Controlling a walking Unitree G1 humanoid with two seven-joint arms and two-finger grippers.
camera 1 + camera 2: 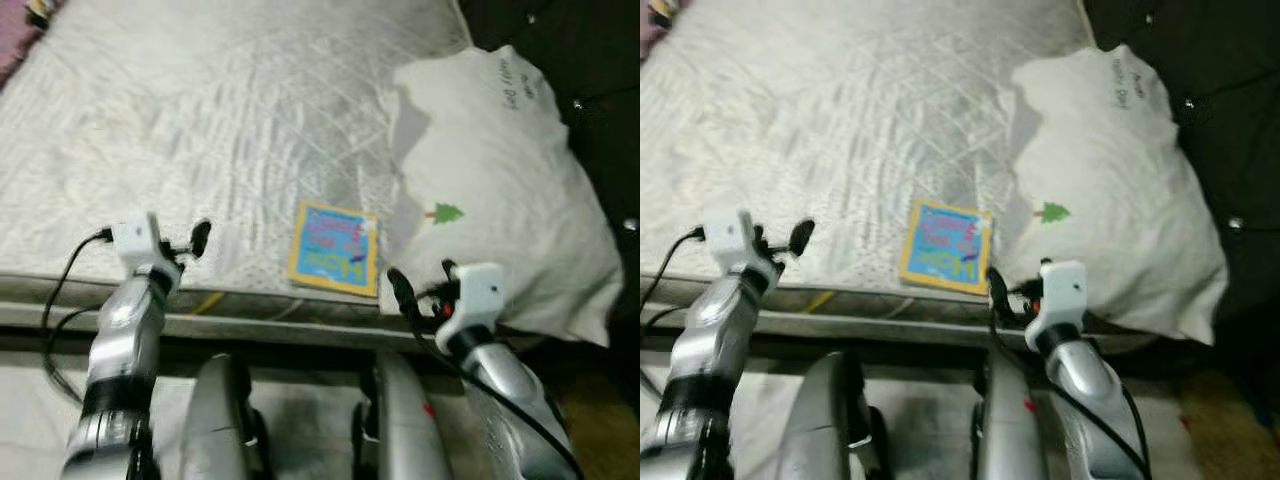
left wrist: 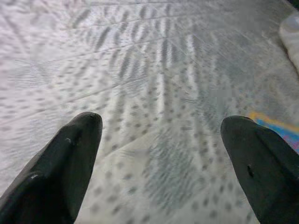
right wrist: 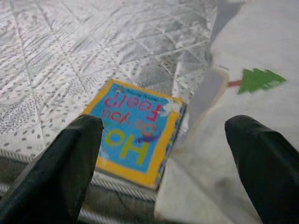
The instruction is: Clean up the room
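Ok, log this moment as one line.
scene: book at mattress edge beside pillow | left tool: open, above mattress | right tool: open, near book | holding: nothing

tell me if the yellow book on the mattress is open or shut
Shut. The yellow-bordered blue children's book lies flat with its front cover up at the quilted white mattress's edge, beside the white pillow.

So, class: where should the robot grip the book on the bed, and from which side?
Probably the book's near edge, from the robot's side: it lies flat by the mattress edge, pillow against its right side. Right gripper is nearest.
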